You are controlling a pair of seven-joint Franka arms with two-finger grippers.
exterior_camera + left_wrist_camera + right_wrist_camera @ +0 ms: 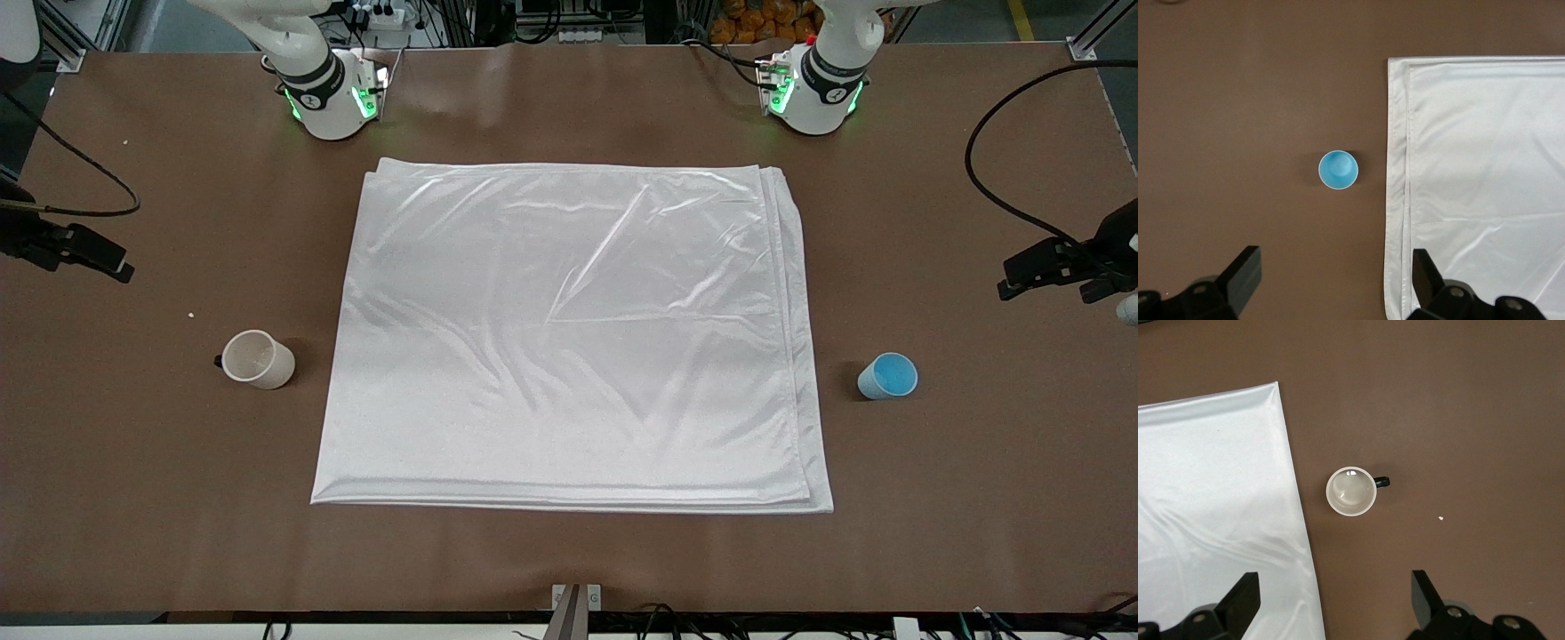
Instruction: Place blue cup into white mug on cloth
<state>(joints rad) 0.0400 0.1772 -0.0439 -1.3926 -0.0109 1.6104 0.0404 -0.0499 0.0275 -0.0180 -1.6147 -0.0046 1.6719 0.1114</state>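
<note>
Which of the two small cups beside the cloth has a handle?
The off-white mug, toward the right arm's end of the table, with a small black handle; the light-blue tapered cup has none.

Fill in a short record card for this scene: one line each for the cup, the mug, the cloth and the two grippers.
blue cup: upright on the bare table, beside the cloth toward the left arm's end
white mug: upright on the bare table, beside the cloth toward the right arm's end, empty
cloth: spread flat, nothing on it
left gripper: open, above the blue cup
right gripper: open, above the white mug
</note>
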